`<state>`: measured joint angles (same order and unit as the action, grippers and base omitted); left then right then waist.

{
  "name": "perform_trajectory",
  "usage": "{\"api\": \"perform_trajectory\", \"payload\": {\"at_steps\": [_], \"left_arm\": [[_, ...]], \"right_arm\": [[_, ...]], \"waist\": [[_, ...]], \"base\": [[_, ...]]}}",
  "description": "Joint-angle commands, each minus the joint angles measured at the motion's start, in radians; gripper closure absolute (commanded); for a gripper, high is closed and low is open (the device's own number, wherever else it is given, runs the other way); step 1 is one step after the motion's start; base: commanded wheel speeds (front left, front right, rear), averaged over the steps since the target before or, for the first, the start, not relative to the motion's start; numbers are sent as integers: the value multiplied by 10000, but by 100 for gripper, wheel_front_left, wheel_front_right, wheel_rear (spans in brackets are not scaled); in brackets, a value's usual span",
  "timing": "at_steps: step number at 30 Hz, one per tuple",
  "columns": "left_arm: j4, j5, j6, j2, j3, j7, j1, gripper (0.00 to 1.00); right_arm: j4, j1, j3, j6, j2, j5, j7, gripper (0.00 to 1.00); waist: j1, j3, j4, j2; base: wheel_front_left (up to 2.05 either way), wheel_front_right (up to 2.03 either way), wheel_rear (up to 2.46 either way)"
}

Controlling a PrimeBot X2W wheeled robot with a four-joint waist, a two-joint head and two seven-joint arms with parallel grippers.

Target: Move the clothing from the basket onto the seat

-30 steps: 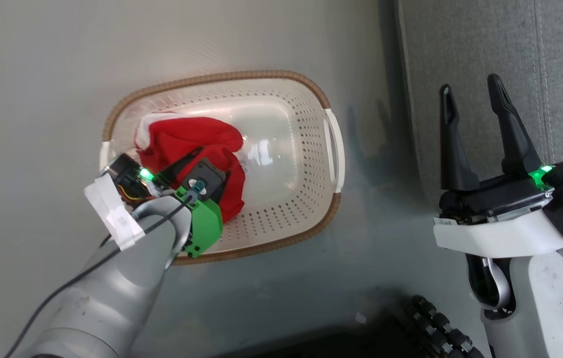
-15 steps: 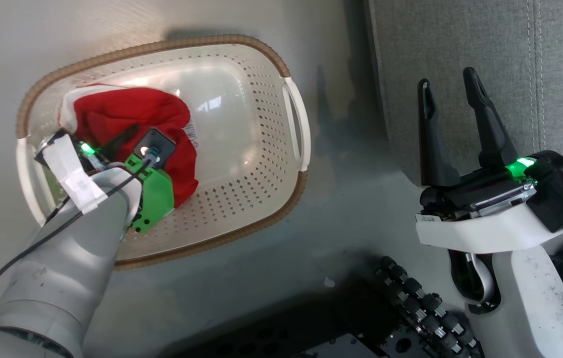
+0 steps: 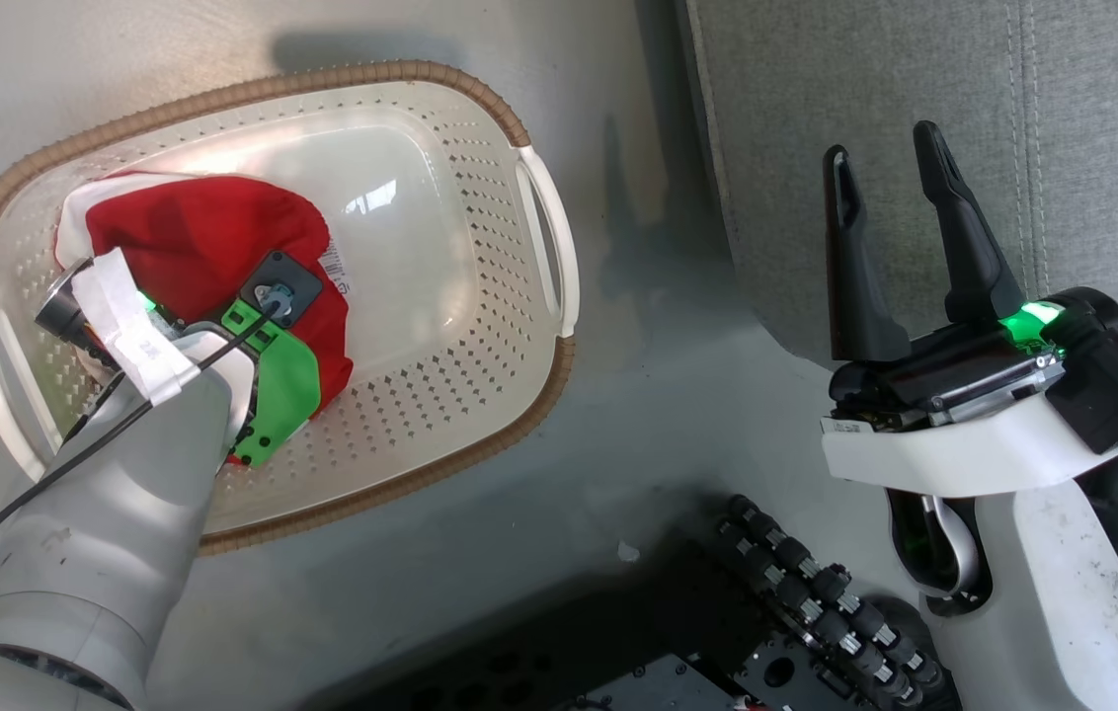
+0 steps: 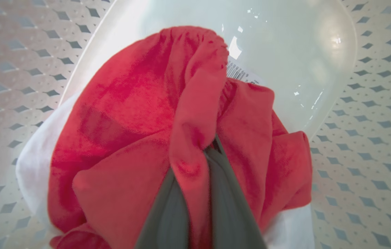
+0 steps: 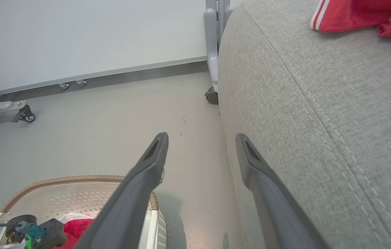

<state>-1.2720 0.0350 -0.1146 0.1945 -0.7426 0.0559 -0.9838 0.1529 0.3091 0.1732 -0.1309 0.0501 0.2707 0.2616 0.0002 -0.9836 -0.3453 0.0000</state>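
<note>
Your left gripper has just pinched shut on the clothing in the basket. Your right gripper is spread. You can lift it to the seat next.

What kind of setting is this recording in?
Likely an indoor lab or test room: bare grey floor, plain white wall, metal frames on casters, with a grey seat and laundry basket.

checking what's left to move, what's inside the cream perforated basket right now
One crumpled red fabric garment with white trim, pinched by the left tool, and a barcode label partly under it. Anything else beneath is covered.
</note>
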Motion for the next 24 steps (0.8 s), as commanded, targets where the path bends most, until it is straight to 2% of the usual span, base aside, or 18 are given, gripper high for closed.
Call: {"api": "perform_trajectory", "payload": {"at_steps": [1, 12, 24], "left_arm": [[-45, 40, -35, -31, -20, 130, -87, 100], [114, 790, -156, -693, 111, 1379, 407, 100], [1435, 2632, -170, -1332, 310, 2059, 1630, 100]], "right_arm": [[-9, 88, -39, 1, 9, -107, 48, 0], [-282, -72, -88, 3, 16, -788, 47, 0], [-592, -561, -354, 3, 21, -1170, -341, 0]], "waist": [[-2, 186, 76, 0], [-2, 1680, 875, 0], [-2, 3961, 1904, 0]], "base": [[0, 0, 0], [0, 0, 0], [0, 0, 0]]}}
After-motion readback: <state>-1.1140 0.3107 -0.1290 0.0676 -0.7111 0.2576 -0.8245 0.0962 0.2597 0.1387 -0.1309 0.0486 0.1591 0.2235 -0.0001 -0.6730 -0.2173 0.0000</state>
